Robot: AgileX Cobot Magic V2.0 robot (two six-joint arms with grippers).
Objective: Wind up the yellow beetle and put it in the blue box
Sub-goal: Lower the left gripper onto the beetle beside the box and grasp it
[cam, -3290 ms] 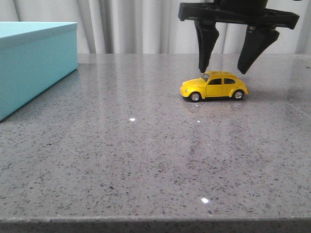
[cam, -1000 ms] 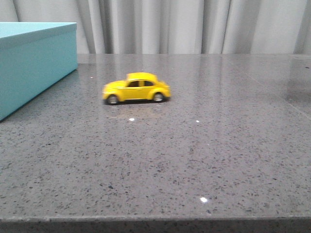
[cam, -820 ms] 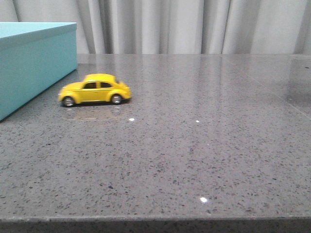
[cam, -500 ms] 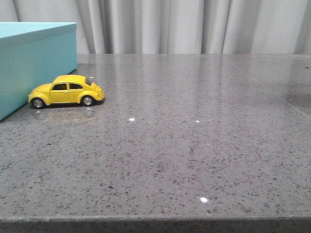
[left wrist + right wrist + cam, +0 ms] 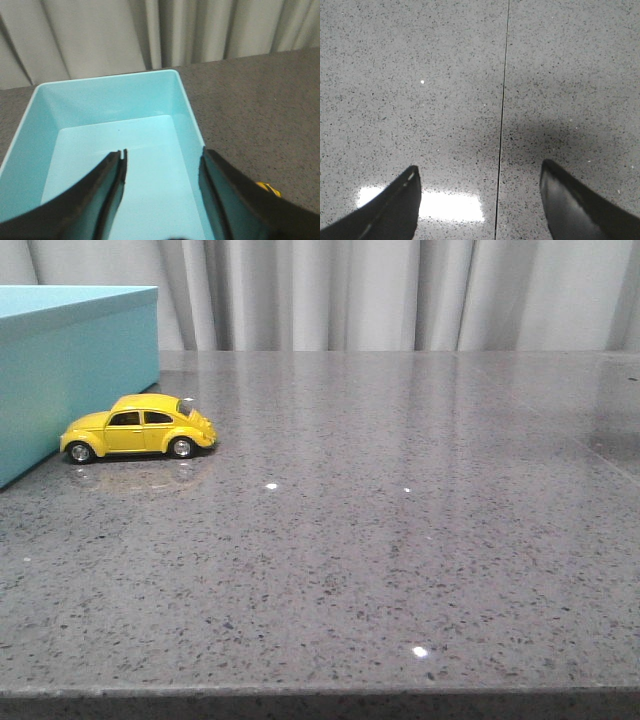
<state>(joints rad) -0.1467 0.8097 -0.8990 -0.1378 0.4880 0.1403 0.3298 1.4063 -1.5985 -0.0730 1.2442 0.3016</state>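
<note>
Black left gripper (image 5: 162,192) hanging with fingers wide apart above the open large light turquoise-blue rectangular box (image 5: 186,107), holding nothing. Black right gripper (image 5: 480,202) likewise spread wide, empty, over bare grey speckled stone table (image 5: 445,75). Small glossy yellow toy beetle car (image 5: 138,427) standing on its wheels just beside the box wall (image 5: 70,380), outside it; touching or not, cannot tell. Winding not judgeable from this; storing clearly left: grasp, lift, place inside.

blue box (image 5: 70,370) beside yellow beetle (image 5: 138,427), open above
</note>
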